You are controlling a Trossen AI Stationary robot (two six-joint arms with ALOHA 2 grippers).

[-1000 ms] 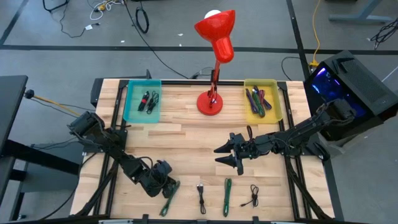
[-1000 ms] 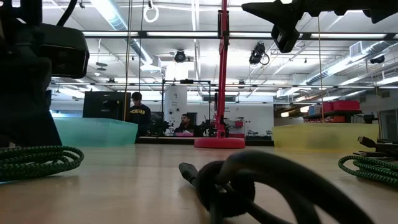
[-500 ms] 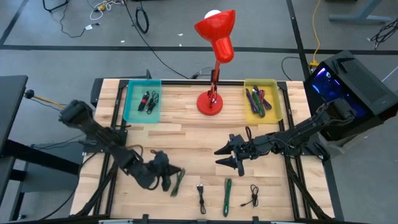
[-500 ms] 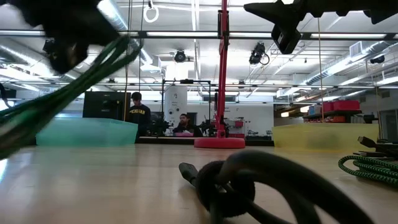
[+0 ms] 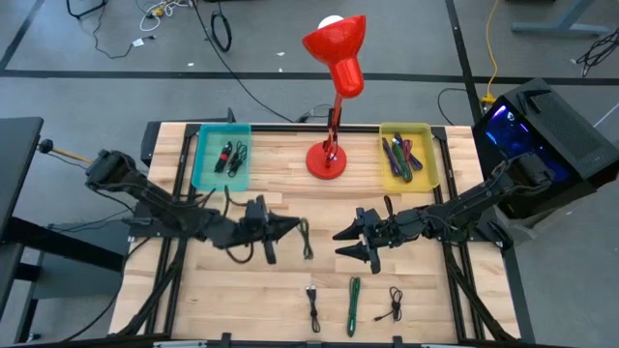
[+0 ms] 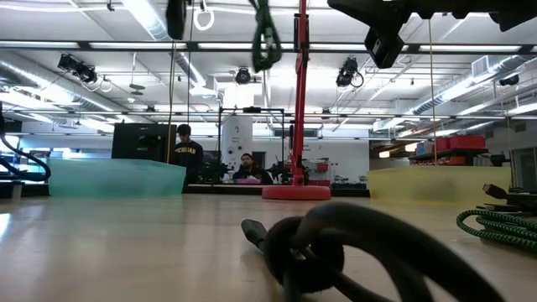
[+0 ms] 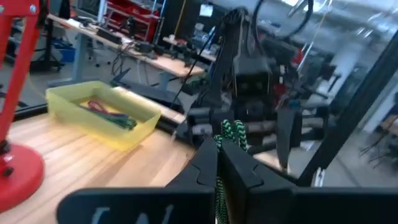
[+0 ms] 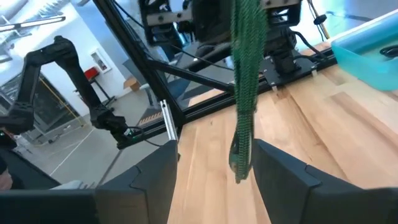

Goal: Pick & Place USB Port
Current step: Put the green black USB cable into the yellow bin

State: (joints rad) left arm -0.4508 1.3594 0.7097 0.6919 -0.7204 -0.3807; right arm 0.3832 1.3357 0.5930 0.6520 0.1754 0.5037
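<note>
The left gripper point(image 5: 282, 228) has lifted the green braided USB cable point(image 5: 307, 240) off the table's front edge and carried it to the middle. Its fingers are pinched tight on it. The right gripper point(image 5: 350, 244) waits close by, fingers wide apart, holding nothing. A handover looks likely next.
</note>
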